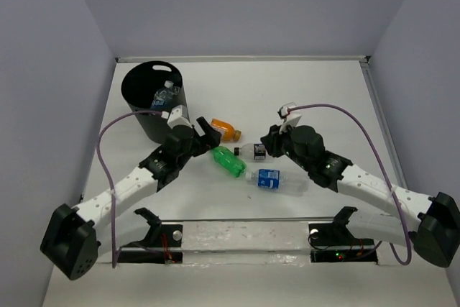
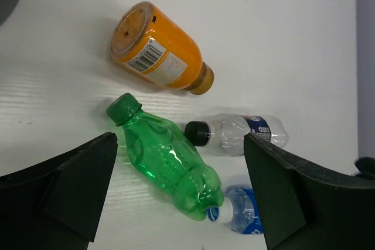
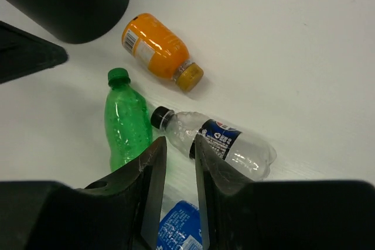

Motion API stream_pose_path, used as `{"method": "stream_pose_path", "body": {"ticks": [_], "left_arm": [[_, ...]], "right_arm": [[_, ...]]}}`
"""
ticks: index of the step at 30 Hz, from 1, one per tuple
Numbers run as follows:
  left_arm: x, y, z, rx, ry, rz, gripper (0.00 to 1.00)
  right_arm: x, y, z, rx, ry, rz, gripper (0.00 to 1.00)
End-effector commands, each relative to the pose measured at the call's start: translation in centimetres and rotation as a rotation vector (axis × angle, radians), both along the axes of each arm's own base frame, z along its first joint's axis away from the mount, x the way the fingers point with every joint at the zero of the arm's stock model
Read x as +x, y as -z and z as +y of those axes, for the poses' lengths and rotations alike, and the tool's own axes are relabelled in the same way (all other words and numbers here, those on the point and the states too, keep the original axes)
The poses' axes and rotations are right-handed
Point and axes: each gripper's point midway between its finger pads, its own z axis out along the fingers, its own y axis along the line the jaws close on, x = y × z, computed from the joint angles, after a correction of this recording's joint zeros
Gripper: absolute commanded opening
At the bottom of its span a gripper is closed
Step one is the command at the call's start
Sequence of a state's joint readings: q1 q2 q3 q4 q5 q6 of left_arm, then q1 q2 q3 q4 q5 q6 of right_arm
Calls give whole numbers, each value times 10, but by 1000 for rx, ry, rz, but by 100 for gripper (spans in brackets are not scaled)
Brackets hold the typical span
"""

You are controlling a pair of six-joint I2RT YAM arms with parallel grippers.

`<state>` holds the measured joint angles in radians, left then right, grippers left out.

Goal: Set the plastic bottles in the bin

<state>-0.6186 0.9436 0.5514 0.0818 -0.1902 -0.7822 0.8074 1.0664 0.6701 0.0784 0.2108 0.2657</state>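
White table (image 1: pixel 323 106): left gripper (image 2: pixel 180 137), wide open, empty, frames the green bottle (image 2: pixel 167 165); I'd descend across its belly. Right gripper (image 3: pixel 179 141) barely ajar, empty.

Both arms wore white shells over black joints, the left arm (image 1: pixel 136 181) in the lower left of the overhead view, the right arm (image 1: pixel 363 186) in the lower right. Each ended in a bulky black base (image 1: pixel 70 241), and a purple cable (image 1: pixel 100 150) looped along each. The left gripper (image 2: pixel 180 139) had broad, matte black, wedge-shaped fingers (image 2: pixel 64 191); the right gripper (image 3: pixel 180 140) had black fingers with paler, worn edges.
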Motion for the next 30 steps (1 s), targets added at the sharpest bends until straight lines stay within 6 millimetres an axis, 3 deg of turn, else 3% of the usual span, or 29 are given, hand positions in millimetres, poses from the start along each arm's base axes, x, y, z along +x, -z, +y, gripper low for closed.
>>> {"method": "stream_pose_path", "body": {"ticks": [1, 2, 5, 8, 12, 21, 30], "left_arm": [[41, -24, -24, -64, -86, -64, 99], [49, -6, -29, -33, -89, -23, 99], [65, 10, -37, 12, -114, 12, 99], [78, 18, -40, 33, -146, 27, 99], [91, 20, -43, 48, -183, 31, 99], [106, 52, -42, 138, -241, 101, 99], [127, 69, -51, 200, -254, 116, 96]], "right_arm": [[-10, -12, -1, 70, -1, -1, 34], [-12, -7, -2, 63, -8, 9, 35], [-27, -1, 7, 59, -115, 21, 48], [-35, 5, 13, 55, -173, 38, 60], [-48, 16, 22, 56, -265, 58, 68], [-70, 13, 43, 107, -438, 70, 73], [-73, 13, 44, 116, -453, 67, 74]]}}
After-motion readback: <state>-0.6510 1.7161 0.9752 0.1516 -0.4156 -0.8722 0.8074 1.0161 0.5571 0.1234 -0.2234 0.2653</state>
